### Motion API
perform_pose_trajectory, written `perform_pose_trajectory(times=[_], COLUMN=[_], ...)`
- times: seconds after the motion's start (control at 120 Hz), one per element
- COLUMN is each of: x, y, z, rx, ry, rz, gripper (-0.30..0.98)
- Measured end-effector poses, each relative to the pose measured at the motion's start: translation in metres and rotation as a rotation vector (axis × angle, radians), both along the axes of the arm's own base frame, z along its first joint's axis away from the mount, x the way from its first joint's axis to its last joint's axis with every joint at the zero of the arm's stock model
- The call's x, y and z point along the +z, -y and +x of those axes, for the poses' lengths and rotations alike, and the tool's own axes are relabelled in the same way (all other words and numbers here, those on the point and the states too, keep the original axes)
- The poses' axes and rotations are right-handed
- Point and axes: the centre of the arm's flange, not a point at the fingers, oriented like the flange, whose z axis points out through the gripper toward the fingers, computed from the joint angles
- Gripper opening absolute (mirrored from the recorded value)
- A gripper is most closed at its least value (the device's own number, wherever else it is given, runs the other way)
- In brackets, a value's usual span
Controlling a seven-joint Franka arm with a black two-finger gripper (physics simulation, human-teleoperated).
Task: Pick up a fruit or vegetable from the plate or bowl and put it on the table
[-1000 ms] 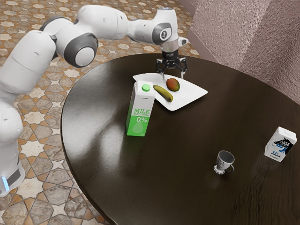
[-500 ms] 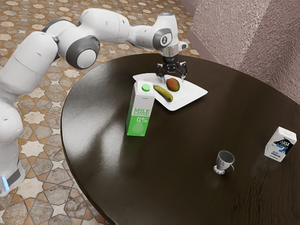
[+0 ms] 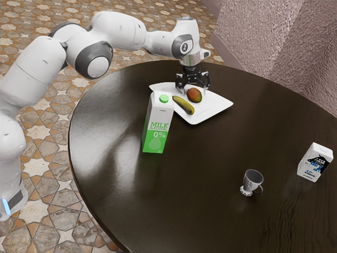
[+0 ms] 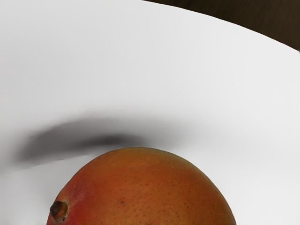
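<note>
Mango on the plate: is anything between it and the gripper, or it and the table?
Nothing visible is between gripper and mango. Toward the exterior view's left, the banana and milk are in the way; toward its right, just the plate's rim.

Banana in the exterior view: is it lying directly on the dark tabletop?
No, the banana lies on the white plate, beside the mango.
</note>
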Motion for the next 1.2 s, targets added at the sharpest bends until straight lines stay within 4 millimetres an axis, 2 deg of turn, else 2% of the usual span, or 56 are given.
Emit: perform_pose_trajectory(times=[0.133, 0.317, 0.467, 0.533, 0.658, 0.817, 1.0, 1.058, 1.2], x=[-0.001, -0.006, 0.002, 0.013, 0.056, 0.074, 0.076, 0.076, 0.082], y=[-0.001, -0.001, -0.002, -0.002, -0.004, -0.018, -0.072, -0.08, -0.117], z=[-0.001, 0.0, -0.002, -0.003, -0.012, -0.02, -0.048, -0.052, -0.063], rx=[0.008, 0.019, 0.044, 0.054, 0.067, 0.097, 0.178, 0.189, 0.233], ry=[0.001, -0.005, -0.003, 0.007, 0.041, 0.047, 0.039, 0.04, 0.061], rz=[-0.007, -0.019, -0.016, -0.01, 0.043, 0.085, 0.1, 0.104, 0.125], gripper=[0.49, 0.44, 0.41, 0.41, 0.4, 0.4, 0.39, 0.39, 0.4])
